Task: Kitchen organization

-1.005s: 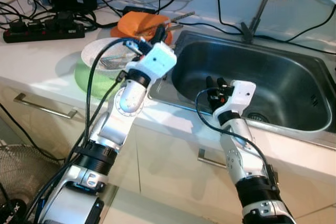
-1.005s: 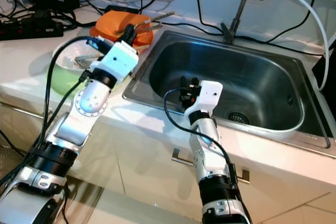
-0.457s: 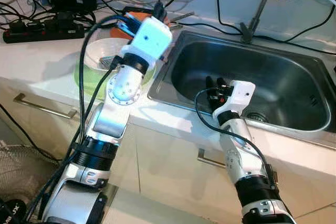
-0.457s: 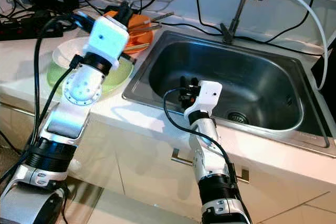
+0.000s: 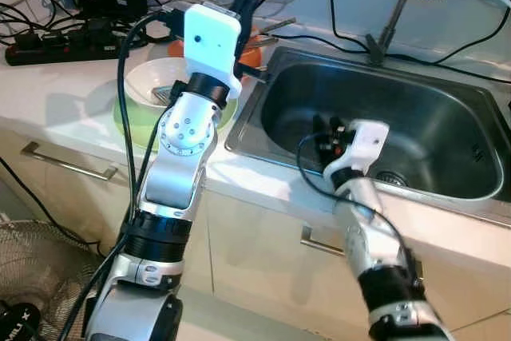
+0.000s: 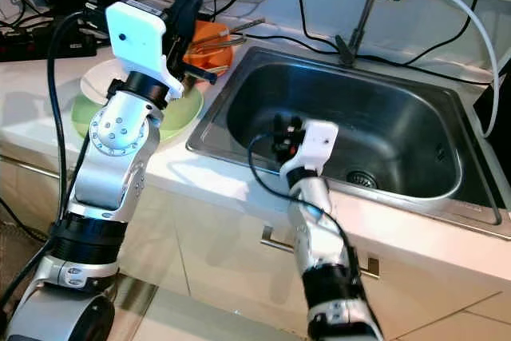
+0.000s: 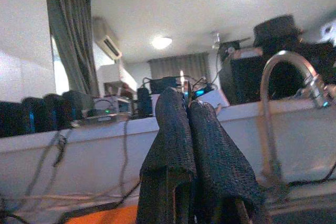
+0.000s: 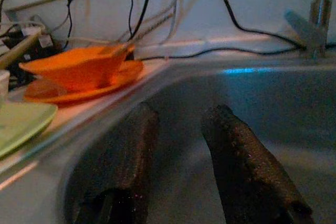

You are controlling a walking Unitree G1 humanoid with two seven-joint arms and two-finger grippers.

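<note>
The silver left arm stands raised, its black two-fingered left gripper [image 7: 188,129] pointing upward, fingers pressed together (nothing between them). The silver right arm's black two-fingered right gripper [image 8: 181,145] reaches forward, fingers parted.
</note>
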